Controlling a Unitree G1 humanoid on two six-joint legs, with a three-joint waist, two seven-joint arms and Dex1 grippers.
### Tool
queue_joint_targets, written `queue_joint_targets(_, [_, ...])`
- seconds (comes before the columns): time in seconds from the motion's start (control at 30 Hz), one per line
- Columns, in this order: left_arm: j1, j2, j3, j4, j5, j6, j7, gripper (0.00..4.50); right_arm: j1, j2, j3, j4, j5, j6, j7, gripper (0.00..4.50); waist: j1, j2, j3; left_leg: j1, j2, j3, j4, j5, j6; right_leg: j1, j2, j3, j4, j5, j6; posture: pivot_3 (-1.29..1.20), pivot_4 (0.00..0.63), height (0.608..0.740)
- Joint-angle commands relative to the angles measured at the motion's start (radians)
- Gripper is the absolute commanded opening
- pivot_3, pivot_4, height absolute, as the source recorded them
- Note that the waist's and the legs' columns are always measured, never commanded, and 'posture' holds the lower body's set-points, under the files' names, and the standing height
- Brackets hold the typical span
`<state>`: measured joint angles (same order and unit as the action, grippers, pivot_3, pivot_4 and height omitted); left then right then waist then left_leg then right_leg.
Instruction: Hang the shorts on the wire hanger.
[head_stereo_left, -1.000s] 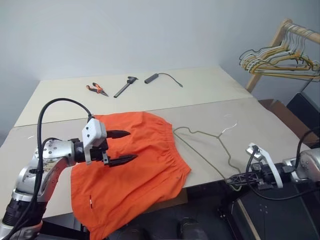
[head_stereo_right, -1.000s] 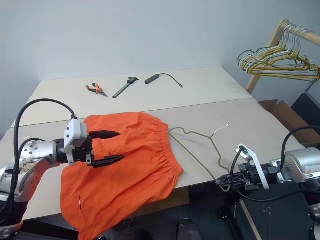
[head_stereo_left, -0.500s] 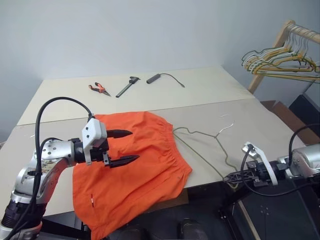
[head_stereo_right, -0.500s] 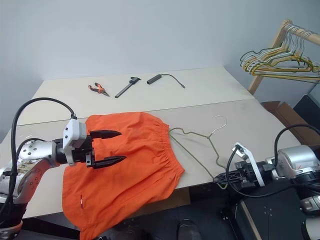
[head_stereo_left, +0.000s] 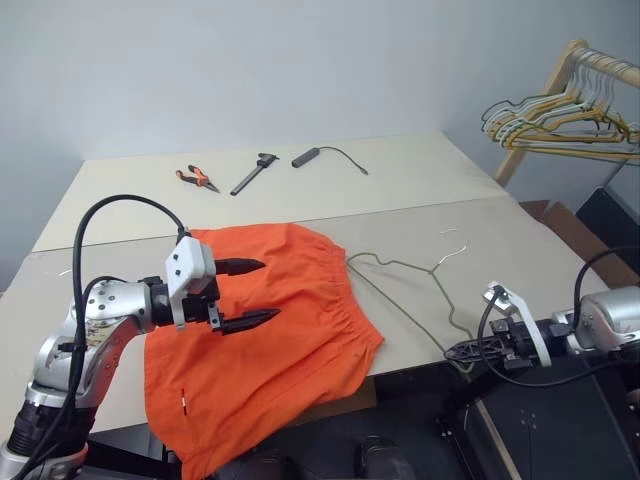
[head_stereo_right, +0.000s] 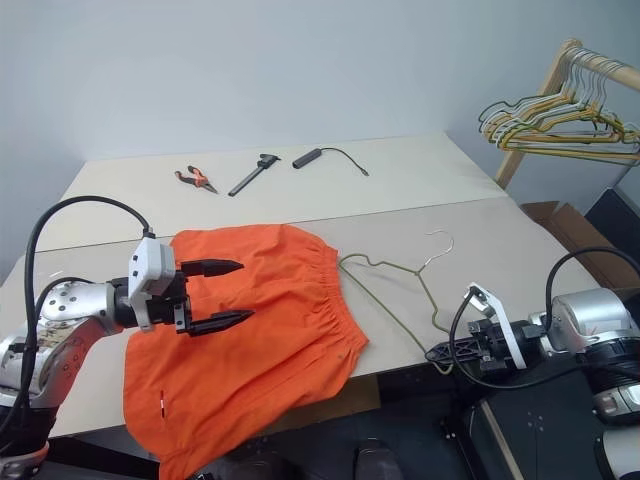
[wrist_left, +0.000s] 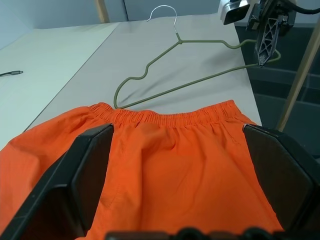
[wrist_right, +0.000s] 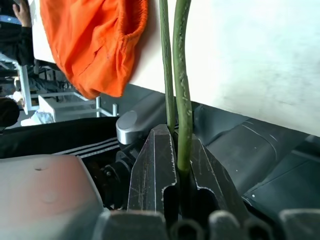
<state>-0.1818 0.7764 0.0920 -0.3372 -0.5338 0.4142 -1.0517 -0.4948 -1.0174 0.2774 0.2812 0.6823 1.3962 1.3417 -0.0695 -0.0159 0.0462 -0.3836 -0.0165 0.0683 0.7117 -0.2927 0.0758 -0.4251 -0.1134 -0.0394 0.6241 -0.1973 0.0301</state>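
One pair of shorts (head_stereo_left: 265, 340) lies flat on the bench (head_stereo_left: 520, 245), near its front edge, a leg hanging over; the gathered waistband faces the robot's right, the legs its left, so the long axis runs across the bench; one wire hanger (head_stereo_left: 415, 290) lies just beside the waistband, its hook (head_stereo_left: 455, 245) pointing away toward the far right, its wide end reaching the front edge; there the right gripper (head_stereo_right: 440, 353) has its fingers (wrist_right: 165, 165) pressed together on the wire; the left gripper (head_stereo_left: 248, 293) hangs over the shorts, fingers (wrist_left: 90, 165) wide apart, holding nothing. On the far bench lie three tools: one pair of pliers (head_stereo_left: 194, 178), one caliper (head_stereo_left: 252, 173), one corded black tool (head_stereo_left: 305, 156); a bunch of hangers (head_stereo_left: 560, 120) hangs on a wooden rack (head_stereo_left: 545, 85) at the right.
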Motion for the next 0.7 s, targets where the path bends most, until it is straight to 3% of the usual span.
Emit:
queue_joint_targets(0.03, [0.006, 0.003, 0.015, -0.029, 0.007, -0.024, 0.007, 4.49, -0.041, 0.006, 0.023, -0.019, 0.008, 0.006, 0.037, 0.00, -0.001, 0.000, 0.000, 0.000, 0.000, 0.000, 0.000, 0.000, 0.000, 0.000, 0.000, 0.000, 0.000, 0.000, 0.000, -0.14, 0.000, 0.740])
queue_joint_targets(0.5, [0.031, 0.004, 0.018, -0.063, 0.021, -0.022, 0.046, 4.49, -0.201, 0.043, 0.180, 0.097, -0.056, -0.058, 0.207, 0.00, 0.009, 0.000, 0.000, 0.000, -0.001, 0.000, 0.000, 0.000, 0.000, 0.000, -0.001, 0.000, 0.000, 0.000, 0.000, -0.11, 0.000, 0.740])
queue_joint_targets(0.7, [0.014, -0.010, -0.010, -0.065, 0.034, -0.021, 0.055, 4.49, -0.323, 0.133, 0.275, 0.247, -0.147, -0.151, 0.271, 0.00, 0.001, 0.001, 0.000, 0.000, 0.000, 0.000, 0.000, -0.001, -0.002, 0.000, 0.000, 0.000, 0.001, 0.000, 0.000, -0.10, 0.000, 0.740])
